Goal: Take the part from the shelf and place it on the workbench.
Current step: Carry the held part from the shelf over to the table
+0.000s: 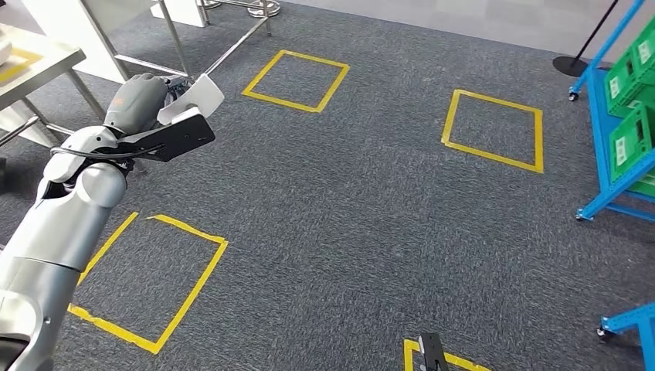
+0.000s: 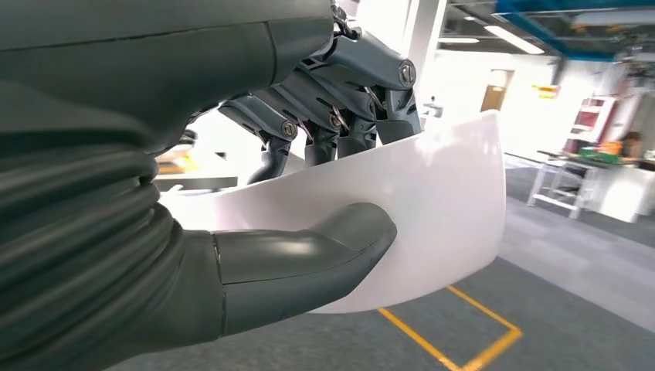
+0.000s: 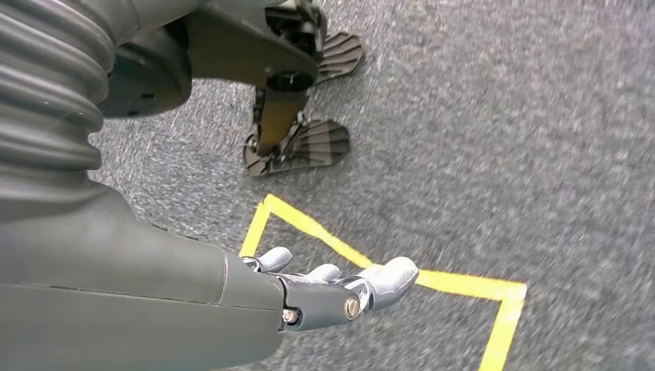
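Note:
My left hand point(image 1: 143, 97) is raised at the upper left of the head view and grips a white curved plastic part point(image 1: 193, 99). In the left wrist view the part point(image 2: 432, 224) is clamped between the thick thumb point(image 2: 309, 255) and the dark fingers point(image 2: 340, 116) above it. The workbench point(image 1: 35, 66) stands at the far left, just beyond the hand. My right hand point(image 3: 340, 290) hangs over the carpet with its fingers extended and nothing in them.
A blue shelf rack point(image 1: 610, 139) with green bins point(image 1: 629, 143) stands at the right edge. Yellow tape squares point(image 1: 297, 81) mark the grey carpet. Metal table legs point(image 1: 178, 39) rise near the held part. A distant table point(image 2: 575, 182) appears in the left wrist view.

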{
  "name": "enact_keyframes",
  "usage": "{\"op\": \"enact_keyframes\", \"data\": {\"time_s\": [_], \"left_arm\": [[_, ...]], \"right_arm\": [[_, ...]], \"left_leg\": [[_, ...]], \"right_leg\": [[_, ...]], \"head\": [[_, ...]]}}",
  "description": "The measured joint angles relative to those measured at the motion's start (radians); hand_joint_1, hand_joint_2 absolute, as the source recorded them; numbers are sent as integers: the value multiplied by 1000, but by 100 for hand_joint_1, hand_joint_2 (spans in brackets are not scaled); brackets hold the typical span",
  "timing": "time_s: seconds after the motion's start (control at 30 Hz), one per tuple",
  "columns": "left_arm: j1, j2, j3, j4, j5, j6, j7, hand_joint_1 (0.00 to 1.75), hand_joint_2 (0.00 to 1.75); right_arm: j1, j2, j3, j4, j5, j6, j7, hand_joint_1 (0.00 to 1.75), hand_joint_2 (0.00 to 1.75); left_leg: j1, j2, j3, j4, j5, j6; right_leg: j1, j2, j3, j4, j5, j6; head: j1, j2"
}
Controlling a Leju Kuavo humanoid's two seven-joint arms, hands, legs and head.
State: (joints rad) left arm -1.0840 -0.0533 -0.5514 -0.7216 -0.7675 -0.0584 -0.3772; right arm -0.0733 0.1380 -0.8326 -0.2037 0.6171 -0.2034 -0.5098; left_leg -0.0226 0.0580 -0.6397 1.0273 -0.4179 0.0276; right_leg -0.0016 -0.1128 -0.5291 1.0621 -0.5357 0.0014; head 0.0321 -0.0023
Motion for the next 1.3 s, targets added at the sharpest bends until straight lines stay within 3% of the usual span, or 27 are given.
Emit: {"op": "enact_keyframes", "data": {"time_s": [0.03,0.1,0.17,0.2,0.23,0.3,0.37,0.47,0.53,0.6,0.67,0.7,0.73,0.83,0.93,1.03,1.07,1.13,1.2,1.3], "left_arm": [[-2,0,0,-3,0,1,0,143,175],[-3,-4,0,-8,0,3,0,143,175],[2,-8,0,-9,0,3,0,143,175],[5,-8,0,-9,0,3,0,143,175],[7,-8,0,-9,0,3,0,143,175],[10,-8,0,-11,0,3,0,143,175],[9,-8,0,-13,0,3,1,143,175],[11,-7,0,-16,0,2,2,143,175],[11,-6,1,-19,0,2,2,143,175],[10,-5,1,-22,1,2,2,143,175],[16,-2,1,-22,1,2,2,143,175],[21,0,1,-22,1,2,2,143,175],[24,1,1,-22,1,2,3,143,175],[27,3,1,-22,1,2,3,143,175],[27,4,1,-22,1,2,3,143,175],[26,8,1,-22,1,2,3,143,175],[26,9,1,-22,1,2,3,143,175],[25,11,1,-27,1,0,7,143,175],[21,10,2,-35,0,-2,11,143,175],[20,8,3,-39,0,-3,11,143,175]], "right_arm": [[-1,0,-1,0,-2,0,-3,0,175],[-1,0,-4,0,-6,-1,-7,0,175],[2,0,-7,0,-7,-3,-9,0,175],[3,0,-8,0,-7,-3,-9,0,175],[4,0,-9,0,-7,-3,-10,0,175],[4,-1,-12,0,-7,-3,-12,0,175],[2,-1,-15,0,-7,-3,-13,0,175],[2,-1,-18,0,-7,-3,-13,0,175],[3,-1,-19,0,-6,-3,-14,0,175],[2,-1,-20,0,-5,-3,-15,0,175],[2,-1,-21,0,-3,-3,-16,0,175],[3,-1,-21,0,-2,-3,-17,0,175],[3,-1,-21,0,0,-3,-17,0,175],[4,-1,-21,0,0,-3,-17,0,175],[4,-1,-21,0,1,-3,-17,0,175],[4,-1,-21,0,2,-3,-17,0,175],[4,-1,-21,0,2,-3,-17,0,175],[1,0,-21,0,2,-3,-17,0,175],[-3,0,-21,0,3,-3,-17,0,175],[-5,0,-22,0,3,-3,-17,0,175]], "left_leg": [[4,-10,8,-2,-3,5],[8,-28,16,-4,-8,12],[9,-48,20,-2,-16,13],[9,-56,24,1,-21,11],[10,-63,29,3,-27,9],[14,-72,44,8,-43,1],[14,-76,52,10,-55,-11],[12,-79,56,13,-61,-31],[12,-76,44,47,-70,-40],[14,-71,-13,150,-103,-48],[16,-70,-91,267,-148,-53],[16,-69,-115,289,-153,-53],[17,-69,-123,278,-140,-51],[17,-68,-98,178,-71,-46],[17,-68,-91,158,-57,-45],[15,-66,-63,67,5,-38],[12,-65,-53,32,22,-35],[8,-64,-28,-4,25,-19],[11,-65,2,-11,10,0],[14,-68,30,-12,-15,8]], "right_leg": [[-3,26,-14,28,-12,5],[-8,86,-81,138,-54,14],[-11,109,-166,247,-87,21],[-11,110,-191,261,-79,22],[-12,110,-197,236,-48,22],[-13,111,-162,106,51,21],[-9,111,-128,1,94,14],[-7,112,-113,-22,92,-8],[-9,114,-98,-26,91,-19],[-10,114,-84,-29,81,-28],[-9,115,-70,-29,68,-32],[-9,116,-62,-29,60,-33],[-9,117,-51,-29,51,-32],[-7,119,-28,-29,35,-31],[-7,119,-25,-29,33,-31],[-5,119,-14,-30,22,-29],[-4,119,-9,-30,16,-26],[-4,118,0,-17,8,-12],[-5,117,-34,56,6,3],[-8,117,-166,229,-47,16]], "head": [[2,0],[6,0],[9,0],[9,0],[9,0],[9,0],[9,0],[9,0],[7,0],[4,0],[3,0],[3,0],[3,0],[3,0],[3,0],[3,0],[3,0],[3,0],[4,0],[6,0]]}}
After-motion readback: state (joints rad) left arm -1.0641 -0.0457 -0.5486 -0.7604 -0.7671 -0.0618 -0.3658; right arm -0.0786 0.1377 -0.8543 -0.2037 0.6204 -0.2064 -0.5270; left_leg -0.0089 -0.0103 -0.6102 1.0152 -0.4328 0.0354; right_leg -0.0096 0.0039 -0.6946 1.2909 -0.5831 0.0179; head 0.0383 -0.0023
